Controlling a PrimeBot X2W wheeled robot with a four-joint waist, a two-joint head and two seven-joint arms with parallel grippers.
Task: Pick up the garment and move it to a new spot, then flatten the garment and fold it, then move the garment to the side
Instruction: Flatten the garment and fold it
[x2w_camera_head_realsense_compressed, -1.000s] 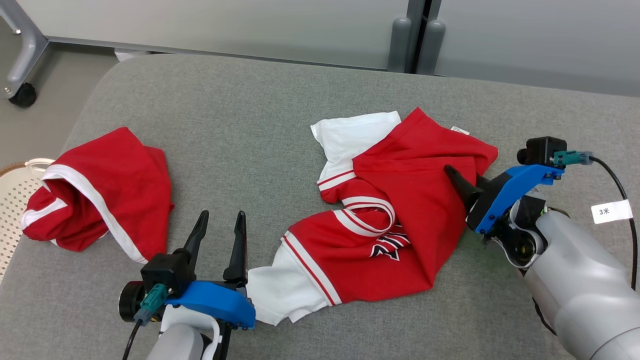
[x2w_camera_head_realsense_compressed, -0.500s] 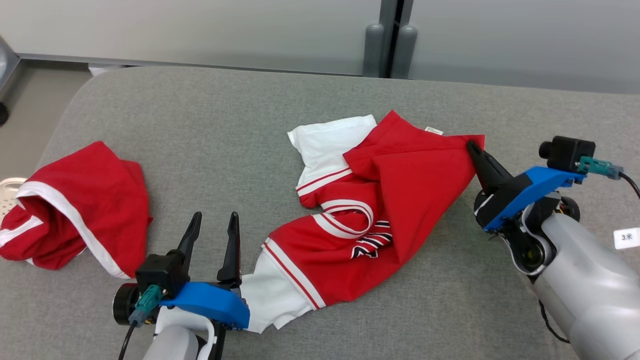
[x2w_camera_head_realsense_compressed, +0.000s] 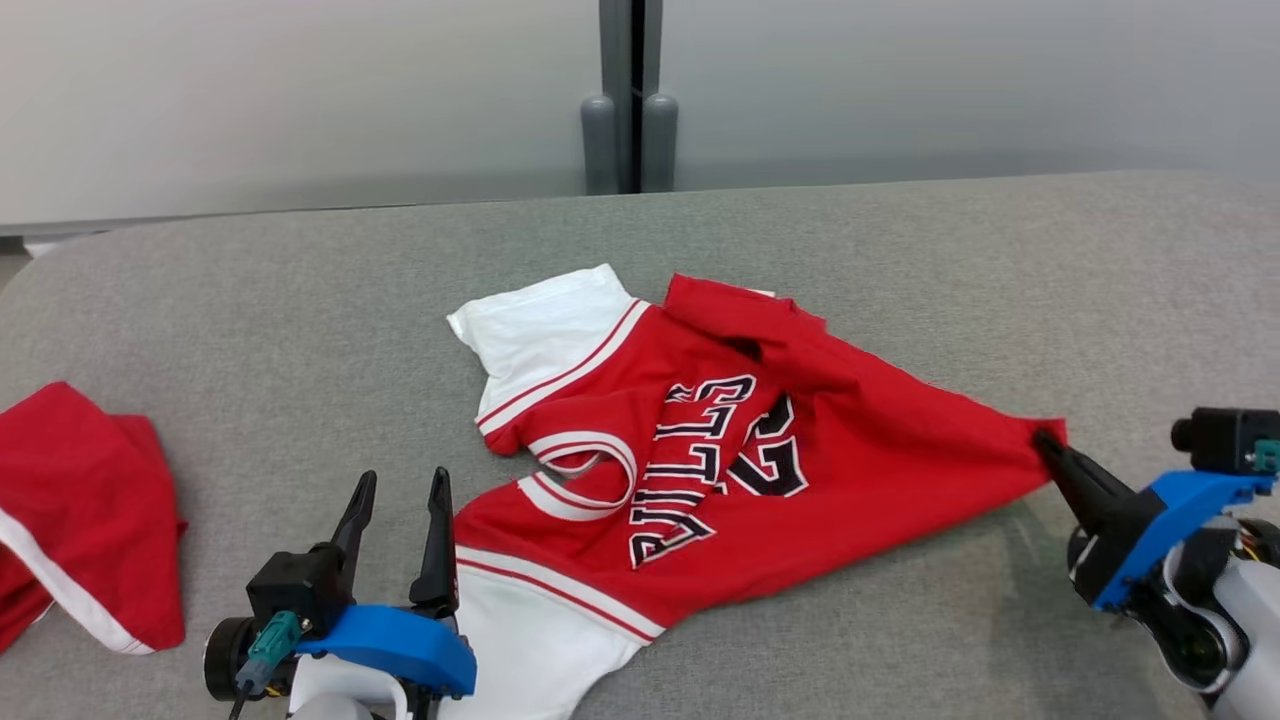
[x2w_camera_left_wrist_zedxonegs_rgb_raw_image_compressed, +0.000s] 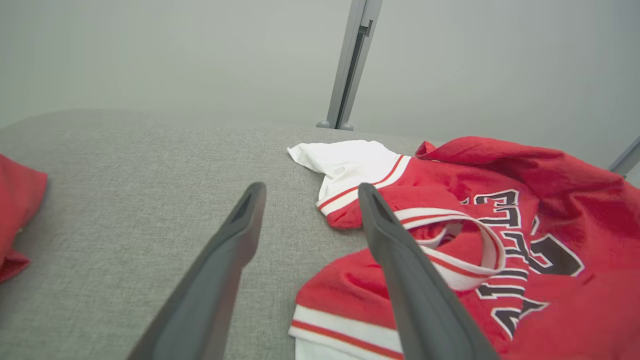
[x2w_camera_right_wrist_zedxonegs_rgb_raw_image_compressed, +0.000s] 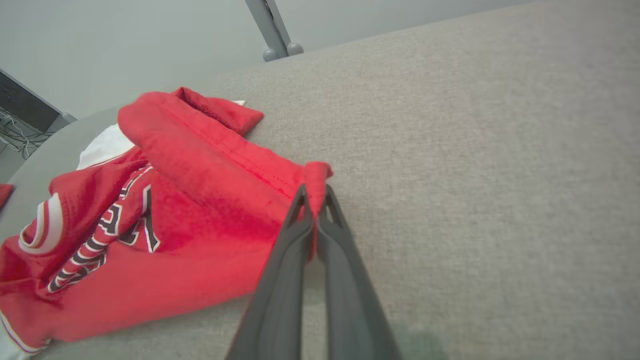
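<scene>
The garment (x2w_camera_head_realsense_compressed: 740, 470) is a red jersey with white sleeves and black lettering, lying partly spread on the grey padded table (x2w_camera_head_realsense_compressed: 300, 300). My right gripper (x2w_camera_head_realsense_compressed: 1048, 447) is shut on its right corner, pulling the cloth into a stretched point. In the right wrist view the garment (x2w_camera_right_wrist_zedxonegs_rgb_raw_image_compressed: 165, 210) has a pinch of red cloth between the closed fingers of the right gripper (x2w_camera_right_wrist_zedxonegs_rgb_raw_image_compressed: 314, 197). My left gripper (x2w_camera_head_realsense_compressed: 400, 485) stands open just left of the jersey's white sleeve, holding nothing. In the left wrist view the left gripper (x2w_camera_left_wrist_zedxonegs_rgb_raw_image_compressed: 309, 194) has its right finger over the garment (x2w_camera_left_wrist_zedxonegs_rgb_raw_image_compressed: 500, 225).
A second red garment with white trim (x2w_camera_head_realsense_compressed: 80, 530) lies at the table's left edge, also seen as red cloth (x2w_camera_left_wrist_zedxonegs_rgb_raw_image_compressed: 17, 210) in the left wrist view. Grey partition panels with a post (x2w_camera_head_realsense_compressed: 628, 100) stand behind the table.
My right gripper closed on the jersey's right edge and dragged it right, unfolding the red panel so the lettering shows. The head camera turned, shifting the whole scene left.
</scene>
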